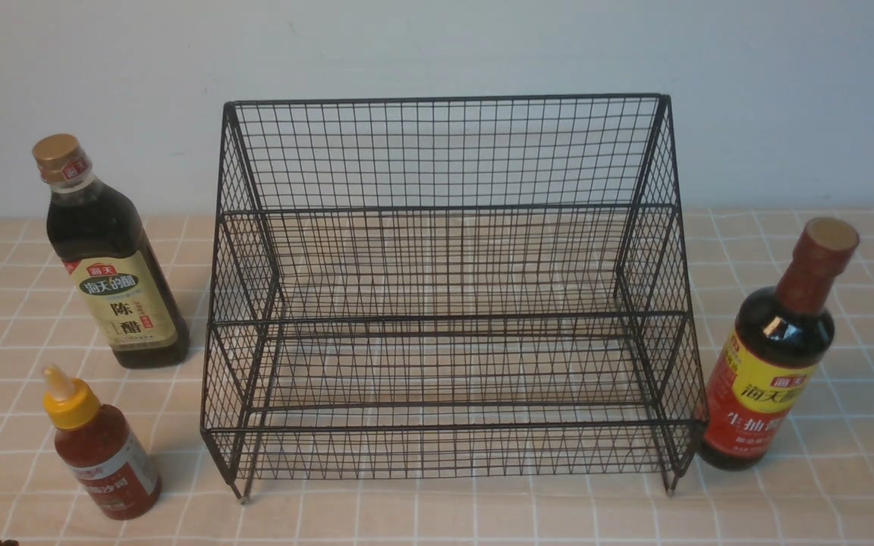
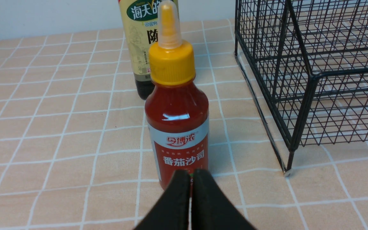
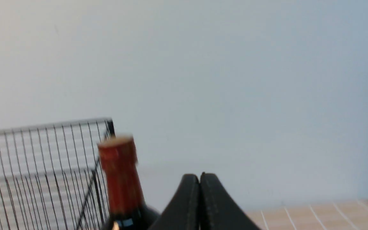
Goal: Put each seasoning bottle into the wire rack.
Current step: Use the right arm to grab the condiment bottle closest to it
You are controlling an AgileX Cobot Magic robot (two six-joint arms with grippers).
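Note:
The black wire rack stands mid-table with nothing on its tiers. Left of it stand the tall dark bottle with gold cap and beige label and, nearer, the small red sauce bottle with yellow nozzle cap. The dark bottle with red neck stands upright against the rack's right side. In the left wrist view my left gripper is shut and empty, just short of the red sauce bottle. My right gripper is shut and empty, raised beside the red-necked bottle. Only a dark tip of my left gripper shows in the front view.
A beige checked cloth covers the table. A pale wall rises close behind the rack. The rack's corner leg stands to one side of the sauce bottle in the left wrist view.

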